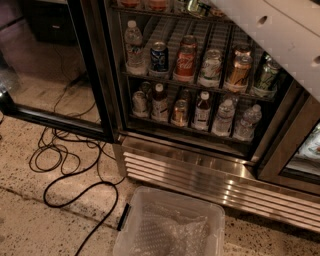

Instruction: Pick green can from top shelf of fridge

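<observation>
The fridge (114, 100) stands open, its glass door (55, 65) swung to the left. The top shelf (165, 13) shows only as a strip along the top edge. On it stand two reddish items, and my gripper holds a shiny greenish can (193, 6), cut off by the frame, which may be the green can. My white arm link (280, 35) crosses the upper right corner and hides the right end of that shelf. My gripper is out of view, past the top edge.
The middle rack holds a water bottle (133, 47), a blue can (159, 56), a red cola can (186, 59) and a dark green-and-black can (265, 75). Bottles fill the lower rack. A clear plastic bin (170, 225) sits before the grille (200, 175). Black cables (75, 170) lie left.
</observation>
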Robot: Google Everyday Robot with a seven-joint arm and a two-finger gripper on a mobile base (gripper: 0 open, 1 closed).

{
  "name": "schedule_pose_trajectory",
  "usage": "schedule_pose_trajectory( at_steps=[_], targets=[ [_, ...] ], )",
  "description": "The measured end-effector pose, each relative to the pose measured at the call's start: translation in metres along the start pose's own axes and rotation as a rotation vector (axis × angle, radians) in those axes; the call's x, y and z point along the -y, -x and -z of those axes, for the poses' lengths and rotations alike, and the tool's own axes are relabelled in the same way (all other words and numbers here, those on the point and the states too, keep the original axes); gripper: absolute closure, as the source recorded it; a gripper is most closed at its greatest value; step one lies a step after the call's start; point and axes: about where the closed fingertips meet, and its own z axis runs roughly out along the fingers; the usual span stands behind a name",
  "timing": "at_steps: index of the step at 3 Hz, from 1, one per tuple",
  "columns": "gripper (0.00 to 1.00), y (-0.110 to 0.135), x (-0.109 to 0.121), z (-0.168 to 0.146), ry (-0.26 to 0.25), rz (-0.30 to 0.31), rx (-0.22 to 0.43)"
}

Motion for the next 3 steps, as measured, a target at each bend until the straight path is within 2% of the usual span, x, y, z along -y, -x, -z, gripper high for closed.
schedule_pose_trajectory(
  at_steps=[1, 2, 3],
  targets=[
    [1.00, -0.031, -0.007, 0.031, 0.002, -0.043, -0.091],
    [1.00, -0.071, -0.009, 0.056, 0.001, -0.093, -0.225],
    [1.00, -0.075, -0.013, 0.057, 0.012, -0.100, -0.243]
  ],
)
